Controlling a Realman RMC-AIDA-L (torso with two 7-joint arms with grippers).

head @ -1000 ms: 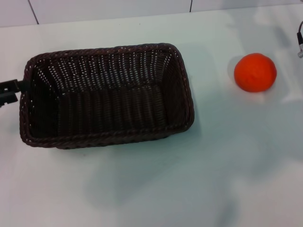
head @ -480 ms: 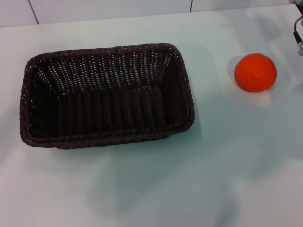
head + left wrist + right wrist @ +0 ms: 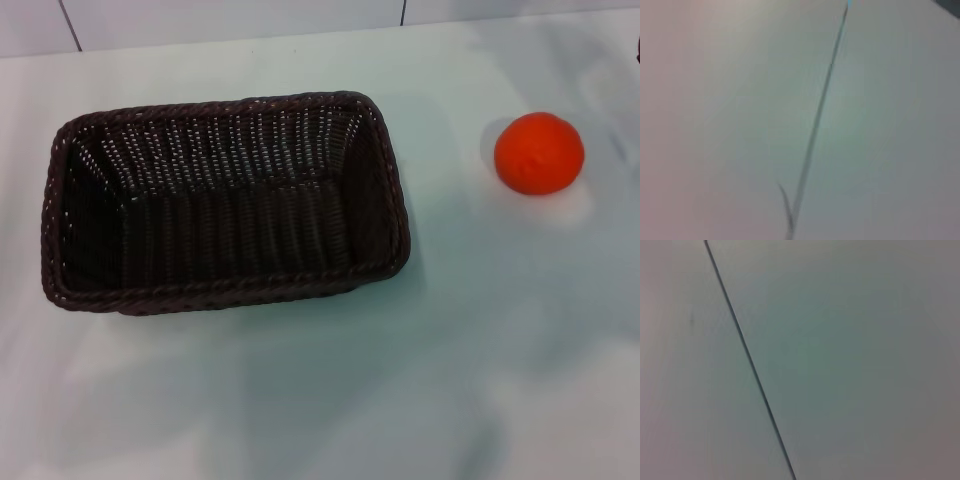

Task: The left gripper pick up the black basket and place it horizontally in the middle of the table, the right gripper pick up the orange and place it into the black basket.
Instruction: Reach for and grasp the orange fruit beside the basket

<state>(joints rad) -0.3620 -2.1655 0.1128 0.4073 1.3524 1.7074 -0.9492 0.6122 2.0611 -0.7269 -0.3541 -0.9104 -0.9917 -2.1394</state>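
— Woven dark wicker: the black basket (image 3: 225,200) sits flat on the table (image 3: 330,400), long side running left to right, left of the middle of the head view, open side up with nothing inside it.

— And the orange (image 3: 539,152)?

— Out on the bare tabletop to the basket's right, well apart from it, toward the far edge.

— What about the jaws?

— Cannot tell. Neither the left gripper nor the right gripper shows in the head view, and nothing touches basket or fruit. Both wrist views show only a pale flat surface crossed by a thin dark seam (image 3: 815,130), with no fingers visible.

— Anything beyond the table?

— A light wall (image 3: 230,18) with dark joint lines runs behind its far edge.
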